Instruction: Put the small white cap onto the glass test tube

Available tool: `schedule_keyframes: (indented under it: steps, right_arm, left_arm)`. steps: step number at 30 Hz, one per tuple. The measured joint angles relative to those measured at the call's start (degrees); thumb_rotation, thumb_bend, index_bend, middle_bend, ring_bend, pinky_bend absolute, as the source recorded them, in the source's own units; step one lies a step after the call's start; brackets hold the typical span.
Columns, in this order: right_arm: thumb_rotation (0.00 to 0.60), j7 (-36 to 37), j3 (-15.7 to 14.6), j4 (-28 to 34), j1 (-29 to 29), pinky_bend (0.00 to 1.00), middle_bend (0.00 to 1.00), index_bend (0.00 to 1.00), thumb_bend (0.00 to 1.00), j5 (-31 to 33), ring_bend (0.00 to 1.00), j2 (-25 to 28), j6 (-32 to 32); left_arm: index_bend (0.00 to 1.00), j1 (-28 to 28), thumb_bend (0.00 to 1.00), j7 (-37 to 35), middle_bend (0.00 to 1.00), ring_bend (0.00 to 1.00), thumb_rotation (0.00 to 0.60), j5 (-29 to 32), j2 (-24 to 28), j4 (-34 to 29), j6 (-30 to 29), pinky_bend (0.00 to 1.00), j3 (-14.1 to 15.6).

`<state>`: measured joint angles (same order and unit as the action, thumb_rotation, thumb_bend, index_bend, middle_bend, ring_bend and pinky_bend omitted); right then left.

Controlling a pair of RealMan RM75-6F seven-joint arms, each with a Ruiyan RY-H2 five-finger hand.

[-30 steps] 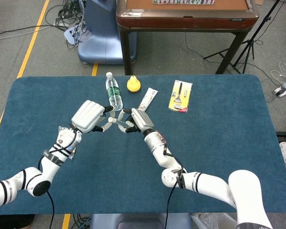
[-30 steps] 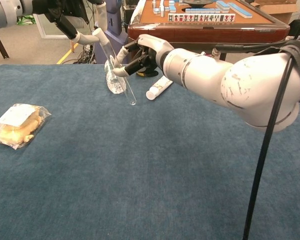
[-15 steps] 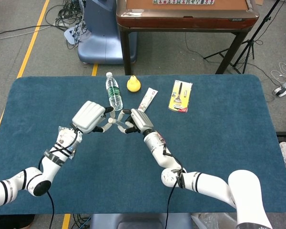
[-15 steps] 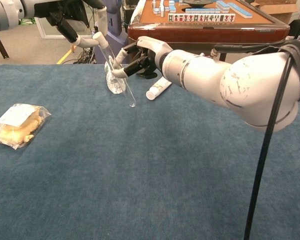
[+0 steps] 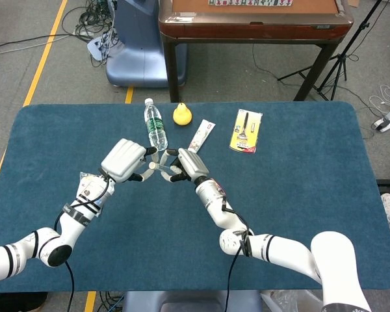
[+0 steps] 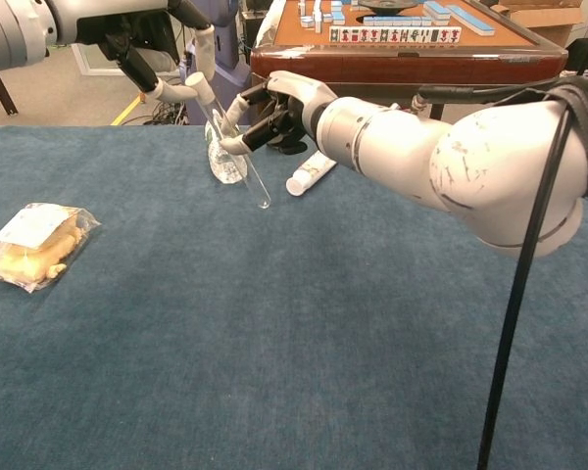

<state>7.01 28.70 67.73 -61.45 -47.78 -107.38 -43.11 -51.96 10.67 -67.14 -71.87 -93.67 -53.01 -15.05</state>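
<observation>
The glass test tube [image 6: 237, 149] hangs slanted above the blue table [image 6: 304, 323], closed end down toward the right. My right hand [image 6: 274, 106] pinches it around mid-length with thumb and a finger. A small white cap [image 6: 198, 83] shows at the tube's upper end, where the fingers of my left hand [image 6: 162, 69] grip it. How far the cap sits on the tube is not clear. In the head view my left hand [image 5: 125, 161] and right hand [image 5: 187, 165] meet fingertip to fingertip, with the test tube [image 5: 158, 166] barely visible between them.
A water bottle [image 5: 155, 126] lies just behind the hands, beside a yellow object [image 5: 182, 114], a white tube [image 5: 202, 134] and a carded fork [image 5: 246, 130]. A bagged snack [image 6: 34, 245] lies near my left forearm. A brown table [image 5: 253, 19] stands beyond the far edge.
My left hand has shifted slightly right and down with the tube's upper end. The tube's lower tip has swung a little to the right. The right hand has stayed almost still.
</observation>
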Motion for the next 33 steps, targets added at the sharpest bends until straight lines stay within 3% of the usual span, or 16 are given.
schedule_keyframes:
  steps: [6, 15, 21, 29, 33]
  right_arm:
    - [0.600, -0.34, -0.12, 0.08, -0.01, 1.00, 1.00, 0.94, 0.81, 0.13, 1.00, 0.07, -0.08]
    - [0.600, -4.70, -1.99, 1.69, 0.17, 1.00, 1.00, 0.95, 0.82, 1.14, 1.00, 2.71, 0.56]
    - [0.600, -12.50, -4.90, 6.22, 0.33, 1.00, 1.00, 0.95, 0.82, 4.10, 1.00, 8.76, 1.21]
    - [0.600, -26.00, -10.61, 13.17, -2.37, 1.00, 1.00, 0.96, 0.82, 14.73, 1.00, 18.17, 2.58]
    - [0.600, -30.46, -13.30, 14.77, -5.26, 1.00, 1.00, 0.96, 0.82, 21.65, 1.00, 19.71, 2.63]
  left_arm:
    - [0.53, -0.07, 0.33, 0.31, 1.00, 1.00, 0.600, 0.36, 0.00, -0.17, 0.00, 1.00, 0.16]
    - [0.24, 0.83, 0.33, -0.78, 1.00, 1.00, 0.600, 0.54, 1.05, -1.00, -0.85, 1.00, 0.16]
    - [0.15, 2.21, 0.33, -1.85, 1.00, 1.00, 0.600, -0.04, 2.36, -1.24, -1.66, 1.00, 0.67]
    - [0.14, 3.73, 0.33, -1.39, 1.00, 1.00, 0.600, 0.75, 3.33, -2.14, -2.91, 1.00, 1.15]
    - [0.14, 4.02, 0.33, -1.06, 1.00, 1.00, 0.600, 0.80, 3.41, -2.47, -3.11, 1.00, 1.35]
